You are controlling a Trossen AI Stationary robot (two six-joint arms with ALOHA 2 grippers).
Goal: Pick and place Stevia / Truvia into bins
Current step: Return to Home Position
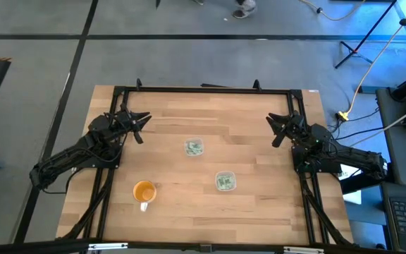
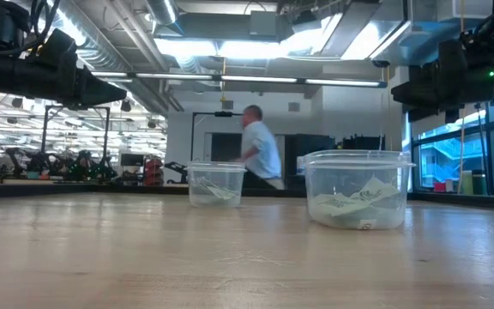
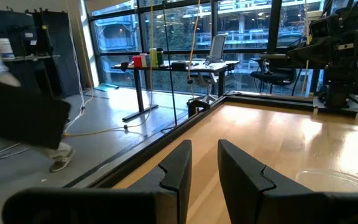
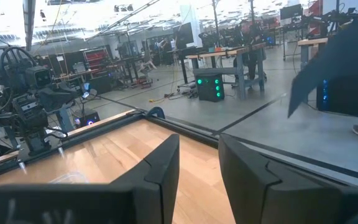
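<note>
On the desk (image 1: 259, 212), Stevia packets (image 2: 354, 204) sit only inside the 2 bins (image 1: 187, 147), 0 loose. Left arm (image 1: 83, 150), right arm (image 1: 332, 152) parked at back corners, jaws released, empty. Looks finished.

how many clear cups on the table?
2. One clear cup at the middle of the table; the other nearer the right arm, right of the orange cup. Both hold packets.
</note>
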